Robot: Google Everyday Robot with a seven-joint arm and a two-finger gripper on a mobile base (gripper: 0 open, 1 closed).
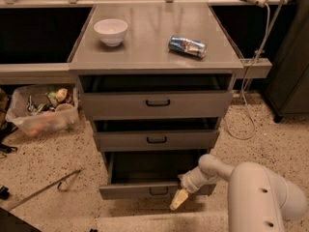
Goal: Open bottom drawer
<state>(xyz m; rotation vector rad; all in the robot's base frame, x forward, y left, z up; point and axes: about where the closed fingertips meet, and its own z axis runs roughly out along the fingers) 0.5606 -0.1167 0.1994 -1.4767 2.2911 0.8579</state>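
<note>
The bottom drawer (140,190) is the lowest grey drawer of the cabinet and stands pulled out, its dark inside showing above its front. Its small black loop handle (158,191) sits at the middle of the front. My gripper (178,199) is at the end of the white arm (251,187) that comes in from the lower right. It hangs against the drawer front just right of the handle, its cream tip pointing down and left.
The middle drawer (156,140) and top drawer (157,103) are slightly ajar above. A white bowl (111,31) and a lying can (187,46) rest on the cabinet top. A plastic bin of clutter (41,111) stands on the floor to the left, and a metal tool (48,187) lies nearby.
</note>
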